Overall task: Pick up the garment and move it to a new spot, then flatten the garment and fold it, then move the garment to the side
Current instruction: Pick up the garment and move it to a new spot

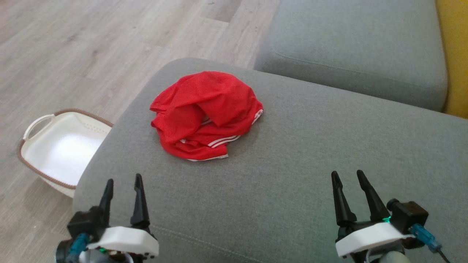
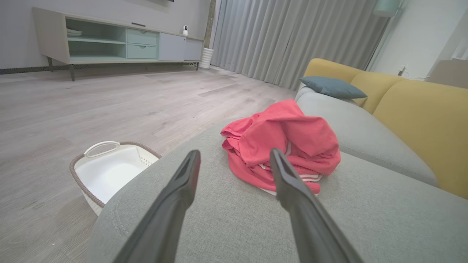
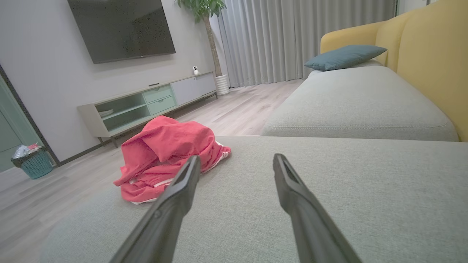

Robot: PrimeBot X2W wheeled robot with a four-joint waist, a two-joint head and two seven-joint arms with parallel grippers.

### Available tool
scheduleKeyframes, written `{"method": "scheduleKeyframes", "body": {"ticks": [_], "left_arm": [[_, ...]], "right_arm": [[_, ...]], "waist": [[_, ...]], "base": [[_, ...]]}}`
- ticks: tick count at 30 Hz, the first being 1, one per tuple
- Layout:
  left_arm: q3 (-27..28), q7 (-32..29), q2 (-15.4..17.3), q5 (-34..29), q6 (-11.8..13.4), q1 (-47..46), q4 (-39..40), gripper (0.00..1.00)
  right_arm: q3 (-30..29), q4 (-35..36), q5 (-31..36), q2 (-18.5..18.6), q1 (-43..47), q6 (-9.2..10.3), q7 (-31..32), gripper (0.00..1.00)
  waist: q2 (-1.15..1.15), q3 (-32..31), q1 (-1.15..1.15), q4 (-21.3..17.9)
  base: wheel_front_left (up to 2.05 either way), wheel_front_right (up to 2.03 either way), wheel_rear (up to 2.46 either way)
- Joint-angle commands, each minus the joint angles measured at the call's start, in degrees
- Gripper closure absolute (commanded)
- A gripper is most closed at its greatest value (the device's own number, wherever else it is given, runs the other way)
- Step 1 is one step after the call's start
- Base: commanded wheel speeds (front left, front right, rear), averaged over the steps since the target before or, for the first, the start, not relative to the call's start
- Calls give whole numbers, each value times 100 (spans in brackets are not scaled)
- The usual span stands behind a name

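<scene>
left gripper [image 1: 124, 179]: both dark fingers spread wide, nothing between them, tips over the grey sofa seat [image 1: 292, 171], holding nothing. right gripper [image 1: 347, 172]: same, jaws wide apart and empty, above the near right part of the same seat.

red garment [image 1: 204, 113]: crumpled in a loose heap, white side stripes showing along its near and right edges. the heap is about as wide as it is deep in the head view, so it has no clear long axis and i cannot tell which way it points. the striped hem faces the robot.

position: it lies on the seat toward the far left corner, ahead of the left gripper and a little to that gripper's right; ahead and well to the left of the right gripper. it is apart from both, with bare cushion between.

white laundry basket [image 1: 78, 120], brown rim, stands on the wood floor [image 1: 91, 44] just left of the seat's corner.
</scene>
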State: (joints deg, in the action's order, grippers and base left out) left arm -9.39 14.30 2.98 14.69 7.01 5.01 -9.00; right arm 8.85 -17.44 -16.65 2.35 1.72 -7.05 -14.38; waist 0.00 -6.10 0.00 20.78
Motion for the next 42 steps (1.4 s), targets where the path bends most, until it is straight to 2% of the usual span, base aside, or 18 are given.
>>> {"method": "scheduleKeyframes", "body": {"ticks": [1, 5, 11, 18, 22, 27, 32, 39, 40, 41, 42], "left_arm": [[223, 70, -10, -42, -28, -248, 237, 0], [405, 70, 23, -100, -151, -375, 254, 0], [571, -134, 469, -128, -465, -1234, -137, 0], [369, -1396, 1130, -73, -1089, -2893, -884, 0], [112, -2148, 1556, -95, -1325, -3800, -1547, 0], [-130, -2692, 1906, 184, -1433, -4777, -2362, 0], [-607, -3181, 2237, 485, -1447, -5390, -3067, 0], [-1094, -3339, 2631, 765, -1449, -5854, -3701, 0], [-1169, -3344, 2629, 811, -1449, -5882, -3755, 55], [-1205, -3307, 2633, 870, -1449, -5918, -3798, 100], [-1200, -3251, 2643, 924, -1449, -5962, -3858, 100]], "right_arm": [[112, 167, -3, 53, -229, -44, -62, 0], [12, 202, 43, 53, -265, -44, -62, 0], [-266, 348, 161, 53, -402, -44, -62, 0], [-515, 604, 303, 53, -763, -44, -62, 0], [-550, 711, 369, 53, -966, -44, -62, 0], [-570, 803, 399, 53, -1185, -44, -62, 0], [-564, 855, 353, 53, -1353, -44, -62, 0], [-635, 919, 321, 53, -1472, -44, -62, 0], [-650, 919, 319, 53, -1475, -44, -62, 0], [-662, 921, 316, 53, -1476, -44, -62, 0], [-670, 923, 315, 53, -1476, -44, -62, 0]], "waist": [[0, 35, 0, -62], [0, 164, 0, -245], [0, 612, 0, -604], [0, 1379, 0, -987], [0, 1788, 0, -1214], [0, 2253, 0, -1501], [0, 2585, 0, -1743], [0, 2875, 0, -1945], [0, 2887, 0, -1953], [0, 2900, 0, -1958], [0, 2910, 0, -1960]], "base": [[0, 0, 0], [0, 0, 0], [0, 0, 0], [0, 0, 0], [0, 0, 0], [0, 0, 0], [0, 0, 0], [0, 0, 0], [0, 0, 0], [0, 0, 0], [0, 0, 0]]}}
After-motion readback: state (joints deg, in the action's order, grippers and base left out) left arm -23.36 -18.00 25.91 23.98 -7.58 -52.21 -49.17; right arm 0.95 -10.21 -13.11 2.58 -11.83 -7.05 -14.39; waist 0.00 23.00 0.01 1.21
